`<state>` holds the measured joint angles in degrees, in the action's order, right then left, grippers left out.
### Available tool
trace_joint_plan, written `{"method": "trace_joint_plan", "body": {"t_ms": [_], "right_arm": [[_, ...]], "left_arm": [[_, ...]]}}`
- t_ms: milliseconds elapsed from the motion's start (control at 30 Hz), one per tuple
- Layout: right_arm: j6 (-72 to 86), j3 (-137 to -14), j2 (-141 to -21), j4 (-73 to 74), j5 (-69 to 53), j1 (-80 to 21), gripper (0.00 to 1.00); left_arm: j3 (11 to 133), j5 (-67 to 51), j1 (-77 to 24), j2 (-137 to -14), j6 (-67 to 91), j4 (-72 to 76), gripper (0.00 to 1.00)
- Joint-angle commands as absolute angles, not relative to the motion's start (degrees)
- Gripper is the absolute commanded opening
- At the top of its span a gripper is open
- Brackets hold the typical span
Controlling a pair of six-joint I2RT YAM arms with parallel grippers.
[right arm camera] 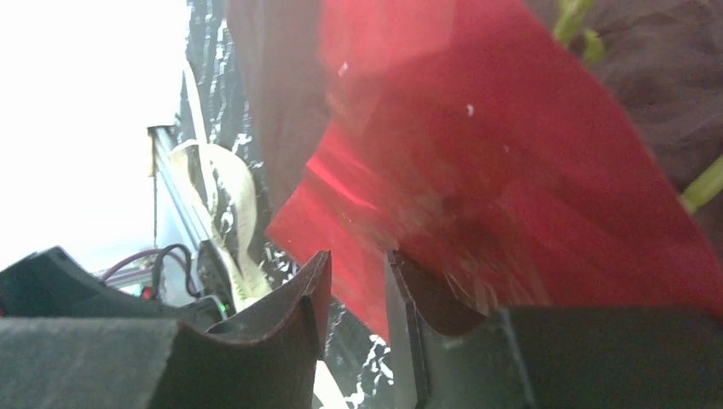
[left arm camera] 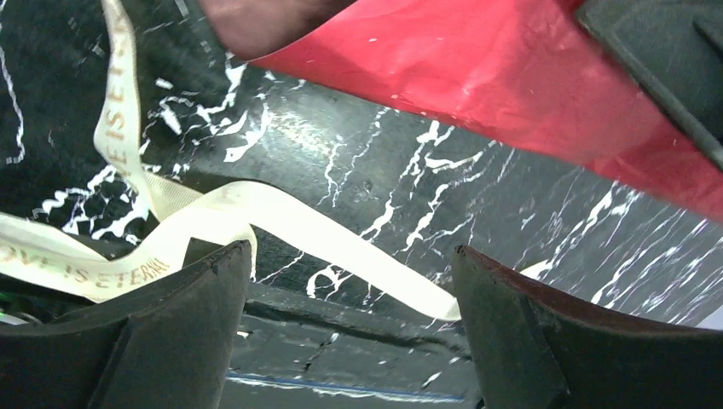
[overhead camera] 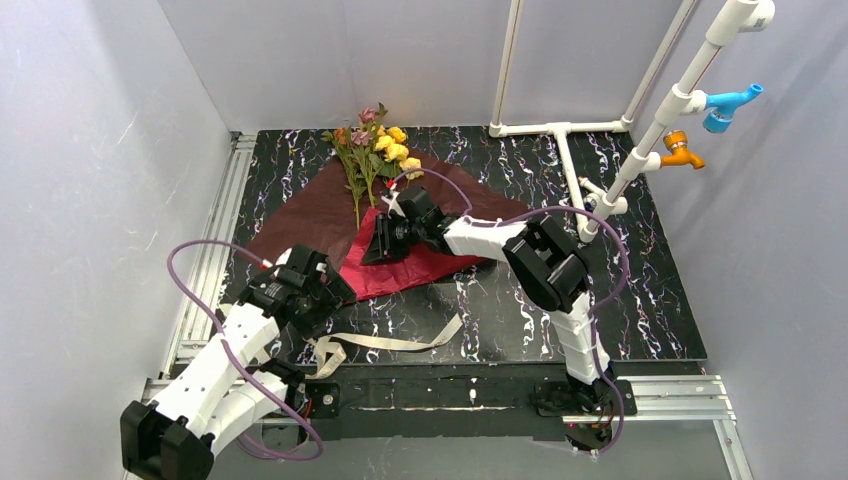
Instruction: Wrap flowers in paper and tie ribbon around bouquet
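We see the left gripper (left arm camera: 349,256) wide open, empty, over the ribbon (left arm camera: 256,200) at the table's (overhead camera: 620,300) 7 o'clock. Right gripper (right arm camera: 356,264) nearly closed at the paper's (overhead camera: 300,215) folded flap; we cannot tell if it grips. Flowers (overhead camera: 375,150) lie at the paper's 12 o'clock.

- Top external: fixed mount, high, behind arm bases (overhead camera: 585,395). Looks down and forward over whole black marbled table (overhead camera: 640,300). Farthest, widest view.
- Left wrist: rides on left gripper (left arm camera: 354,251). Very near tabletop, steep angle, sighting between own fingers at ribbon (left arm camera: 256,204) and edge of paper (left arm camera: 477,68).
- Right wrist: rides on right gripper (right arm camera: 358,260). Close on folded red paper, facing toward near-left table edge.
- Overlap: all three views share ribbon and red paper fold.
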<state>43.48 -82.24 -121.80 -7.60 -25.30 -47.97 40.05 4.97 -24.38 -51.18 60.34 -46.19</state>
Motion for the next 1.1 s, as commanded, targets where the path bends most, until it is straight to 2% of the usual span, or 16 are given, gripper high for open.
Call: {"method": "trace_joint_plan", "body": {"t_ms": [0, 200, 400, 667, 1067], "right_arm": [[41.97, -86.09, -124.59, -4.84, -22.39, -47.46, 0.37], [40.35, -87.11, -126.19, -2.16, -21.52, -47.46, 0.36], [39.28, -86.79, -126.19, -1.18, -21.26, -47.36, 0.36], [38.72, -86.79, -126.2, -0.55, -21.88, -47.37, 0.36], [37.38, -86.59, -126.21, -0.09, -22.67, -47.33, 0.36]], "left_arm": [[36.94, 11.13, -24.1, -49.18, 76.22, -48.37, 0.85], [35.01, 12.56, -24.15, -52.96, 82.98, -46.27, 0.81], [32.43, 14.37, -24.21, -54.16, 90.21, -44.76, 0.6], [28.62, 22.35, -24.2, -50.55, 98.22, -42.81, 0.63], [25.28, 28.65, -24.17, -51.91, 100.71, -34.12, 0.63]]}}
